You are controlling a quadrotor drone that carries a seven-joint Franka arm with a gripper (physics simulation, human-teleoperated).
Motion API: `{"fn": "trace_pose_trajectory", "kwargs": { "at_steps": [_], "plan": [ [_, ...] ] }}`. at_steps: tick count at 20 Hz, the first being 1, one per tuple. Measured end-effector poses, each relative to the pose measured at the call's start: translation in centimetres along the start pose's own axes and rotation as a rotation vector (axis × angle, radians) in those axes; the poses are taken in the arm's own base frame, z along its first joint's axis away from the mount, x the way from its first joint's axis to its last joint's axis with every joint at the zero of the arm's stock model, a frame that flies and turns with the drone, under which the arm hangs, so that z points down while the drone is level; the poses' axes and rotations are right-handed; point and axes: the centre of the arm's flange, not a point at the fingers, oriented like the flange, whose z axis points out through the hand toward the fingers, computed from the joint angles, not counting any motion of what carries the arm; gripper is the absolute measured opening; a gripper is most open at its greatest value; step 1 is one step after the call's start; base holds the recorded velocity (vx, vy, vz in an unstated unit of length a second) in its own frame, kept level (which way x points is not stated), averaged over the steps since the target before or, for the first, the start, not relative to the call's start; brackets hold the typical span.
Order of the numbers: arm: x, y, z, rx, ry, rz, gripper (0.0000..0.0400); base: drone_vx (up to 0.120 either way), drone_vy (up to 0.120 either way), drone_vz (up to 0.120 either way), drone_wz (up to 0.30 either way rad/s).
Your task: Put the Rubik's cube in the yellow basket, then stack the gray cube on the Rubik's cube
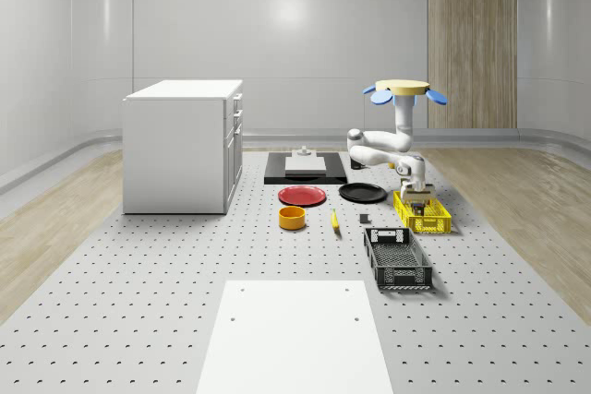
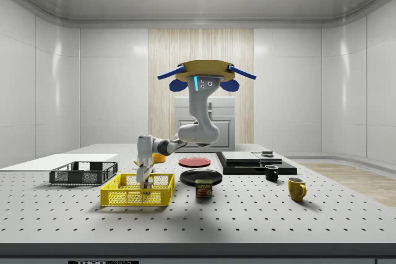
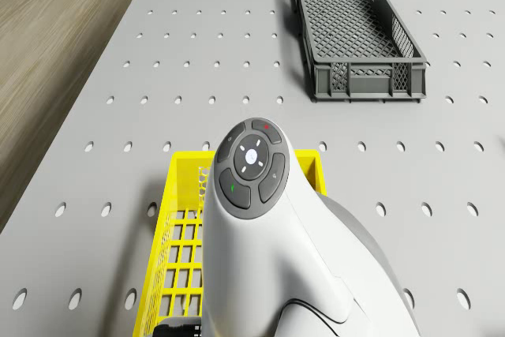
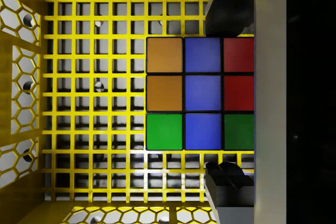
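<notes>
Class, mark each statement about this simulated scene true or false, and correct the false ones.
1. The Rubik's cube lies inside the yellow basket. True.
2. The hand is lowered into the gray crate. False: it is lowered into the yellow basket, with a finger on each side of the Rubik's cube.
3. The drone rests on the table. False: it hovers above the table, near the basket.
4. A red plate lies beside a black plate. True.
5. The gray crate holds an orange bowl. False: the orange bowl stands on the table.
</notes>
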Motion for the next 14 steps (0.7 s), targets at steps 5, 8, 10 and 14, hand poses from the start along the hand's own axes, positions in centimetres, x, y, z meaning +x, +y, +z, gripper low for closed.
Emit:
{"fn": "trace_pose_trajectory", "kwargs": {
  "at_steps": [5,8,10,14],
  "plan": [
    [0.00,0.00,0.15,0.000,0.000,0.000,0.0389,0.000,0.000,0.096,0.000],
    [0.00,0.00,0.16,0.000,0.000,0.000,0.0395,0.040,-0.067,0.120,0.000],
    [0.00,0.00,0.16,0.000,0.000,0.000,0.0397,0.120,-0.120,0.120,0.000],
    [0.00,0.00,0.16,0.000,0.000,0.000,0.0399,0.120,-0.120,0.100,0.000]
  ]
}}
